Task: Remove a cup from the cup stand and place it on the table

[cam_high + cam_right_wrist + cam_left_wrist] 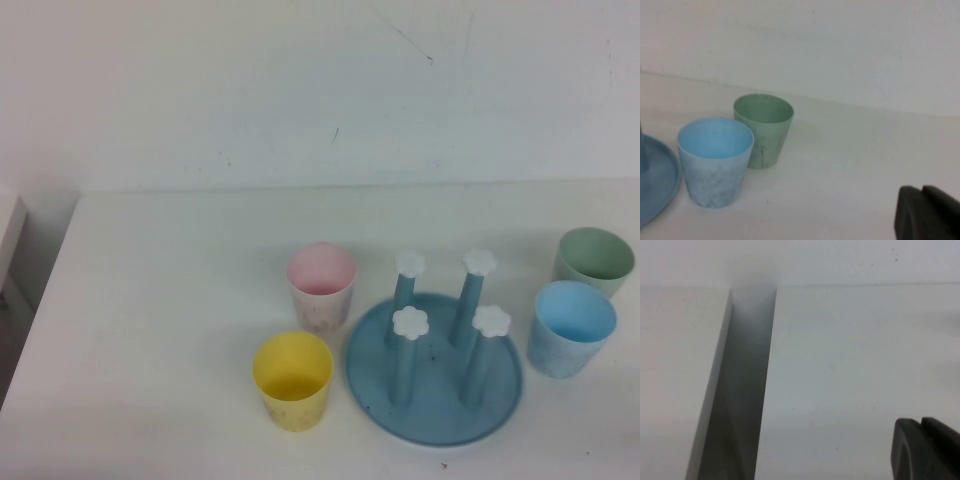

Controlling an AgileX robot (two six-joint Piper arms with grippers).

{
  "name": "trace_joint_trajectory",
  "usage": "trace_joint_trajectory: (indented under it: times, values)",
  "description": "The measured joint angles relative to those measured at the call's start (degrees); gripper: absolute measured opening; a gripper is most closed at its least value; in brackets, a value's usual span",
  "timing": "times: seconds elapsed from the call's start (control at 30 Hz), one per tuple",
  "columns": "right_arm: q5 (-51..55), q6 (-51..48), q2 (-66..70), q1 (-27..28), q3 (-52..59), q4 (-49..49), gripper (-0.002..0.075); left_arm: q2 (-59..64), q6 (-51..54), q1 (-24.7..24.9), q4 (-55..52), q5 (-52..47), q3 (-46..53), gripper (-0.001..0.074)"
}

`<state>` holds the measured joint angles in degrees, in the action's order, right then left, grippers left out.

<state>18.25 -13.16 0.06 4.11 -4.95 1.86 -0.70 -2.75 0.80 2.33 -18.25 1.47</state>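
Note:
The mint-green cup (pixel 594 260) stands upright on the white table (pixel 180 300) at the far right, behind the light blue cup; it also shows in the right wrist view (pixel 763 127). The blue cup stand (pixel 435 370) sits at the front centre with all four white-capped pegs bare; its rim shows in the right wrist view (pixel 657 175). Neither arm shows in the high view. My right gripper (pixel 922 192) is shut and empty, well above the table to the right of the cups. My left gripper (pixel 921 425) is shut and empty over bare tabletop near the table's left edge.
A light blue cup (pixel 570 325) stands right of the stand, also in the right wrist view (pixel 715 160). A pink cup (pixel 321 285) and a yellow cup (pixel 292 378) stand to the stand's left. A gap (pixel 742 390) separates the table from a neighbouring white surface.

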Motion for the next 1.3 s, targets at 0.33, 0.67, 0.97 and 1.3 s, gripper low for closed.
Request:
trace_joint_trajectory:
  times: [0.33, 0.67, 0.97, 1.3]
  values:
    - [1.6, 4.6, -0.8, 0.0, 6.5, -1.2, -0.0003, 0.0, 0.0, 0.0, 0.0, -0.6, -0.1, -0.0002]
    - [2.4, 5.1, -0.8, 0.0, 6.4, -3.9, -0.0003, 0.0, -0.1, 0.0, 0.4, -0.9, -0.2, -0.0002]
    - [2.5, 5.1, -0.8, 0.0, 6.4, -3.9, -0.0003, 0.0, -0.1, 0.0, 0.6, -0.9, -0.2, -0.0002]
    - [2.5, 5.0, -0.8, 0.0, 6.4, -3.9, -0.0003, 0.0, -0.1, 0.0, 0.6, -0.9, -0.2, -0.0002]
